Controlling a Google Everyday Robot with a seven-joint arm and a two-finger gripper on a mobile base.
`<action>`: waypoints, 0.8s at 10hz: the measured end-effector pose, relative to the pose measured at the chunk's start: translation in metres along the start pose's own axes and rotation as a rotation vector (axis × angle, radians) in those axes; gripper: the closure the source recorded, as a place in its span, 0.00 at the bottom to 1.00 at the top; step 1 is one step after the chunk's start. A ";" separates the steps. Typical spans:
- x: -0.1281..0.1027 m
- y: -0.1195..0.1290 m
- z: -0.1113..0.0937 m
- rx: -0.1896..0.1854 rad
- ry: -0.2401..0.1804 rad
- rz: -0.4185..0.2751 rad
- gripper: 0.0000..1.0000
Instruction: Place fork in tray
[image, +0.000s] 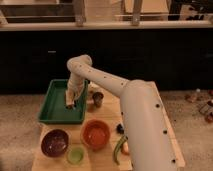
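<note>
One fork only, too hidden at the gripper (70, 103) to make out; the gripper hangs low over the right side of the green tray (52, 118), and whether it grips anything I cannot tell. The fork should go down flat inside the rim before release. Count: one tray, one dark cup (97, 98), three bowls (95, 135), one green pepper (118, 149).
</note>
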 end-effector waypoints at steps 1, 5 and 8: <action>-0.002 -0.001 -0.001 0.000 0.002 -0.002 0.57; -0.007 -0.005 -0.004 -0.006 -0.001 -0.017 0.21; -0.010 -0.010 -0.009 -0.009 -0.001 -0.038 0.20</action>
